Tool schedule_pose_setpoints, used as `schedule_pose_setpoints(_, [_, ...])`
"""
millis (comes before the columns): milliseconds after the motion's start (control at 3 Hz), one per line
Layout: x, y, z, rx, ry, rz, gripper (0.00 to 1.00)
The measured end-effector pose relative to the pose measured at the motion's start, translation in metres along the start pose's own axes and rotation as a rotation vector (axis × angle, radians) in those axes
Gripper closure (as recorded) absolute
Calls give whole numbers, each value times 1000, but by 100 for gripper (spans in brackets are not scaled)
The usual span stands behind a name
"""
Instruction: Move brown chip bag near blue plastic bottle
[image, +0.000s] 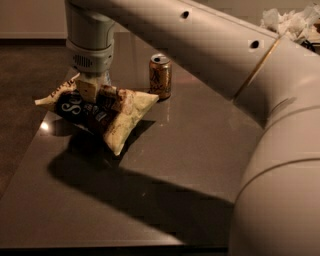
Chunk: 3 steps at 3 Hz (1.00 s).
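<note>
The brown chip bag (102, 114) hangs crumpled in my gripper (91, 92), dark front with white lettering and cream edges. It is held above the left part of the table, and its shadow lies on the surface below it. The gripper comes down from above and is opening on the bag's top middle. A small part of the blue plastic bottle shows behind the gripper; the arm and wrist cover the area behind the bag.
A golden-brown drink can (160, 75) stands upright just right of the bag, apart from it. The dark table (200, 150) stretches right and toward the front. Its left edge is close to the bag. Crumpled white material (292, 22) lies at the top right. My arm fills the right side.
</note>
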<state>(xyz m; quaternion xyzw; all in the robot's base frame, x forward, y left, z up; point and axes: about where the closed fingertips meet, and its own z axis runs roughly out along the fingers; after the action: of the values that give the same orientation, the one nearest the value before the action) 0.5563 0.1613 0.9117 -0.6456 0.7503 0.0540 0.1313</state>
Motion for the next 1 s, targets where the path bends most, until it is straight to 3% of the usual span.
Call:
schedule_pose_setpoints(333, [6, -19, 4, 22, 5, 19, 59])
schedule_pose_setpoints(1000, [3, -19, 7, 23, -1, 17, 12])
